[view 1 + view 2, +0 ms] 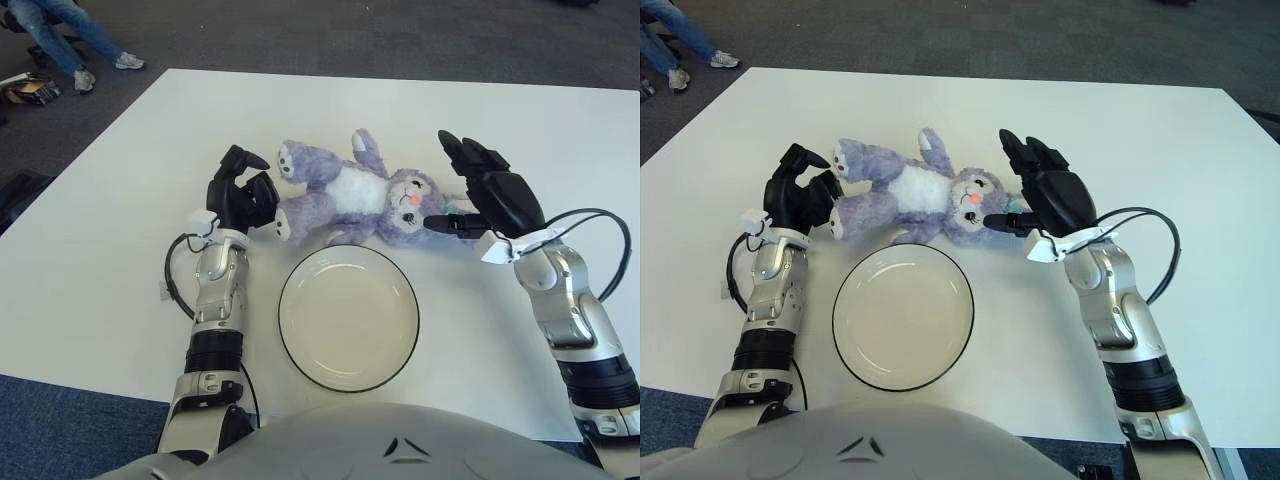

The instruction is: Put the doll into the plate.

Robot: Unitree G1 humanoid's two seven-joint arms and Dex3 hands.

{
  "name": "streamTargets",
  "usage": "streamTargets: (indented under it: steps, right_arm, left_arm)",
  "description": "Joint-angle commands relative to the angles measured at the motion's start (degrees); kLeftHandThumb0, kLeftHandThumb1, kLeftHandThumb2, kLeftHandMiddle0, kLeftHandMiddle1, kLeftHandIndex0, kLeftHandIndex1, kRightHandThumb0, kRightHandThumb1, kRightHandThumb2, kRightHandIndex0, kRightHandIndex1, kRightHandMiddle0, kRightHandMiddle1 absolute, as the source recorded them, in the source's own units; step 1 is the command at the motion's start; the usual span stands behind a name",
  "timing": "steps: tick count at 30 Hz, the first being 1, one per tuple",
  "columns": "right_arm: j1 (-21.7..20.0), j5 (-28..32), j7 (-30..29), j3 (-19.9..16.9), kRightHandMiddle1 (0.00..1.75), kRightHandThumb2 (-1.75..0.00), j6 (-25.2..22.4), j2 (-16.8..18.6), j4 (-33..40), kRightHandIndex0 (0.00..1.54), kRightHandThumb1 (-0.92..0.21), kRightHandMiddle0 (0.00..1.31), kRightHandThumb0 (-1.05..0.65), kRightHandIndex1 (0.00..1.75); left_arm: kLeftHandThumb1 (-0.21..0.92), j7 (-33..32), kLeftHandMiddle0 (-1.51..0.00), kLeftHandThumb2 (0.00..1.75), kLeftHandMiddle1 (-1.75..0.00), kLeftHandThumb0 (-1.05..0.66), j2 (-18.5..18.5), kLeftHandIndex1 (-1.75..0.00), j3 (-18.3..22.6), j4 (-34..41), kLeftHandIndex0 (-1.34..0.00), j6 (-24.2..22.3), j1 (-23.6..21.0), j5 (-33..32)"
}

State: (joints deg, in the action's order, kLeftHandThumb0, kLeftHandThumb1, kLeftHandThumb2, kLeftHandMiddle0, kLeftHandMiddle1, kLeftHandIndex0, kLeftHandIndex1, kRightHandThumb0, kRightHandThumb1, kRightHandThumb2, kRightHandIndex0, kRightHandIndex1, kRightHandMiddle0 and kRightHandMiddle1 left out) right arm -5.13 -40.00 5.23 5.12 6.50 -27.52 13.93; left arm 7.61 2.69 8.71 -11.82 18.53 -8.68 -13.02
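Observation:
A purple and white plush bunny doll lies on its back on the white table, head toward the right. An empty cream plate with a dark rim sits just in front of it. My right hand is open at the doll's head, its thumb reaching under the ear side and its fingers spread above. My left hand is at the doll's feet on the left, fingers loosely curled and holding nothing, close to the lower foot.
The white table runs far to the left and behind the doll. A person's legs and a dark object on the floor show at the back left, beyond the table's edge.

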Motion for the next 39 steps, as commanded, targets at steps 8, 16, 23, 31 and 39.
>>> streamTargets:
  steps: [8, 16, 23, 31, 39]
  right_arm:
    - [-4.87, -0.8, 0.41, 3.35, 0.0, -0.31, 0.67, 0.25, -3.27, 0.1, -0.85, 0.0, -0.91, 0.04]
    - [-6.54, 0.19, 3.76, 5.34, 0.0, -0.31, -1.62, 1.17, -3.62, 0.11, -0.87, 0.0, -0.92, 0.04]
    - [-7.16, 1.87, 6.72, 6.1, 0.0, -0.34, -2.01, 1.46, -2.98, 0.12, -0.91, 0.0, -0.95, 0.04]
    - [-7.83, 3.69, 10.73, 6.82, 0.0, -0.41, -2.45, 1.42, -2.83, 0.11, -0.92, 0.0, -0.97, 0.03]
    - [-8.58, 6.5, 15.88, 7.53, 0.0, -0.4, -2.81, 0.61, -2.99, 0.03, -0.92, 0.0, -0.96, 0.0]
  left_arm:
    - [0.4, 1.09, -1.07, 1.22, -1.75, -0.45, 1.48, -1.75, -0.29, -3.96, -0.55, 1.22, 4.53, -0.5]
    - [0.4, 1.22, -1.07, 1.21, -1.75, -0.45, 1.8, -1.75, -0.61, -4.08, -0.54, 2.04, 4.74, -0.16]
    - [0.4, 1.22, -1.08, 1.21, -1.75, -0.45, 1.83, -1.75, -0.85, -4.45, -0.54, 2.73, 4.71, 0.03]
    - [0.39, 2.03, -1.1, 1.22, -1.75, -0.45, 1.85, -1.75, -0.99, -4.62, -0.55, 2.89, 4.67, -0.86]
    - [0.39, 3.26, -1.11, 1.23, -1.75, -0.45, 1.83, -1.75, -0.86, -4.99, -0.55, 3.15, 4.51, -1.59]
